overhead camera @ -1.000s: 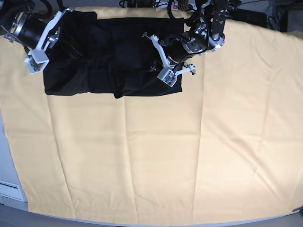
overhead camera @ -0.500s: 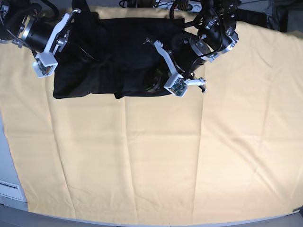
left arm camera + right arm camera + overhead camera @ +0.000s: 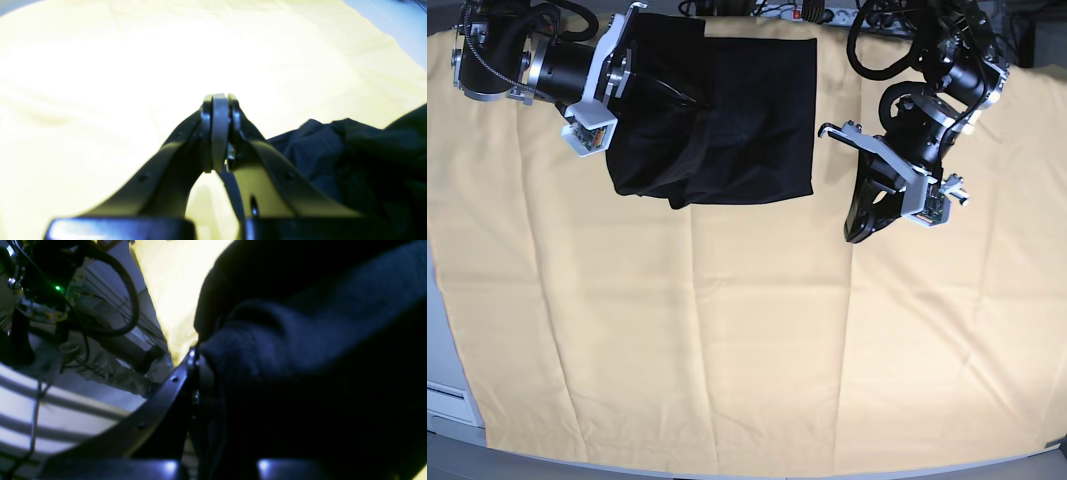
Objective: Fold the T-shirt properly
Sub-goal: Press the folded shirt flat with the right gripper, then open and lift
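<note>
The black T-shirt point(image 3: 747, 120) lies at the back middle of the yellow cloth point(image 3: 727, 330), its right edge straight and flat, its left side bunched and raised. My right gripper point(image 3: 632, 70) is at that left side; the right wrist view shows the gripper point(image 3: 200, 356) shut on a thick fold of the T-shirt point(image 3: 300, 340). My left gripper point(image 3: 859, 225) hangs over bare cloth to the right of the shirt, apart from it. In the left wrist view that gripper point(image 3: 218, 100) has its pads pressed together with nothing between them, and the T-shirt point(image 3: 333, 150) lies off to the right.
The yellow cloth covers nearly the whole table, with creases running front to back. A power strip and cables point(image 3: 812, 12) lie past the back edge. Dark cables and a frame point(image 3: 100, 306) stand beside the right arm. The table's edge point(image 3: 447, 400) shows at the front left.
The left gripper has come off the shirt and swung right and forward over bare cloth. The right gripper has carried the shirt's left side to the right, so the shirt is narrower.
</note>
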